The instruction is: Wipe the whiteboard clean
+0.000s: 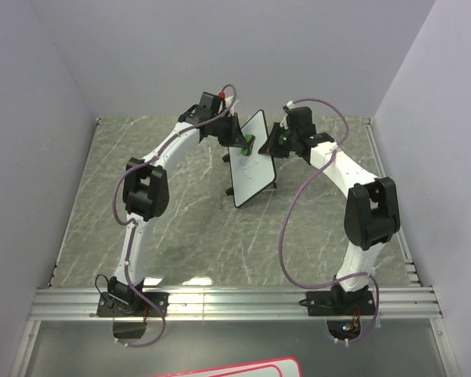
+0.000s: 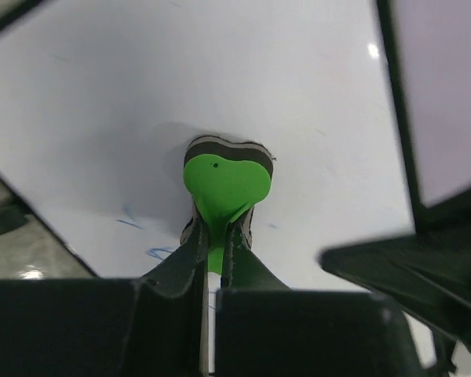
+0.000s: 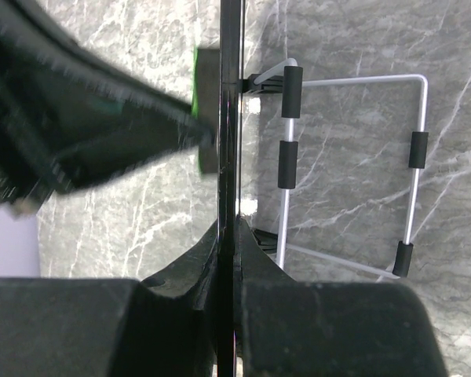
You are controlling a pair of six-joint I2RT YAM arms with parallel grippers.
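We see the whiteboard point(image 1: 251, 165) standing tilted mid-surface point(image 1: 180, 236), between both arms. The right pincer point(image 3: 227, 236) is clamped on its right edge. The left pincer point(image 2: 214, 232) grips a green heart eraser point(image 2: 226, 182) against the board face, near faint blue marks point(image 2: 161, 252).

No readable text, labels, numbers; whiteboard point(image 1: 255, 169) bears only illegible blue scribbles point(image 2: 158, 253).

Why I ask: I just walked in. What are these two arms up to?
The right gripper is clamped on the edge of the small white black-rimmed whiteboard, steadying it on the grey marble table. The left gripper presses a green heart-shaped eraser against its face. Faint blue marker strokes show beside the eraser, so wiping isn't finished.
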